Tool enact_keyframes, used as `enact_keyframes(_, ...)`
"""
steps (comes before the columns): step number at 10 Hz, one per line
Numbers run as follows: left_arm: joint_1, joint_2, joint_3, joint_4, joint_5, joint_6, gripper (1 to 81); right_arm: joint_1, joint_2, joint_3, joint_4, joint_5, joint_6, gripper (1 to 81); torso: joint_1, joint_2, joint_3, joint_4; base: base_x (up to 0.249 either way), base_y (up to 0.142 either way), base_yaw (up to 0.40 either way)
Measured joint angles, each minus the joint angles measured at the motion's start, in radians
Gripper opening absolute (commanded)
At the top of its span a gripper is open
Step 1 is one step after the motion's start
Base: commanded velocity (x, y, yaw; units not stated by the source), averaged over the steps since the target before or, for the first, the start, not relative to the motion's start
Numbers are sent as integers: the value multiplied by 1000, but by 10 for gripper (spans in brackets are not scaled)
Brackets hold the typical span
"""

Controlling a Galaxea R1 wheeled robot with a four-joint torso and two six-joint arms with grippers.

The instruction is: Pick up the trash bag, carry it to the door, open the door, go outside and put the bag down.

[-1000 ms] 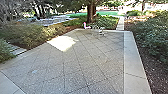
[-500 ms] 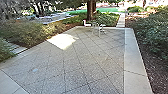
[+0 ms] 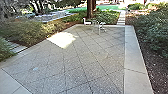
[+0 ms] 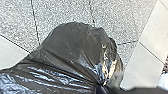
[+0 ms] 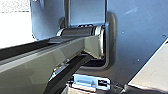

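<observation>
Can't tell left gripper's or right gripper's state; trash bag (image 4: pixel 75 47) is bunched near the left wrist, over speckled paving (image 4: pixel 112 15) beside its pale border (image 4: pixel 142 61), so weak grip could drop it, or low carry could scrape and tear it.

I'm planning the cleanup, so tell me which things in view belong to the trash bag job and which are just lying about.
Part of the job:
- black trash bag
- outdoor paving

Just there:
- white chair
- tree trunk
- bushes
</observation>
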Motion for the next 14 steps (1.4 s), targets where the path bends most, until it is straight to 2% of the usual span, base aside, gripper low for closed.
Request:
enact_keyframes(2, -83, 24, -16, -15, 42, 0, 10, 14, -3, 0, 4, 7, 9, 811, 1, 1, -66, 0, 0, 0, 0)
enact_keyframes(4, -126, 60, -16, -35, 84, 0, 10, 22, -4, -1, 4, 7, 10, 811, 1, 1, -86, 0, 0, 0, 0)
enact_keyframes(8, -217, 67, -28, -79, 164, 0, 10, 21, -5, -1, 5, 7, 10, 811, 2, 2, -87, 0, 0, 0, 0)
enact_keyframes(11, -232, 67, -28, -104, 180, 0, 10, 21, -5, -1, 5, 6, 10, 811, 2, 2, -87, 0, 0, 0, 0)
enact_keyframes(12, -239, 67, -28, -106, 198, 10, 811, 21, -5, -1, 5, 7, 11, 811, 2, 2, -87, 0, 0, 0, 0)
enact_keyframes(13, -250, 67, -27, -116, 211, -3, 811, 21, -6, -1, 5, 7, 10, 811, 2, 2, -87, 0, 0, 0, 0)
enact_keyframes(14, -259, 67, -26, -116, 212, -1, 811, 21, -6, -1, 5, 9, 10, 811, 2, 2, -88, 0, 0, 0, 0)
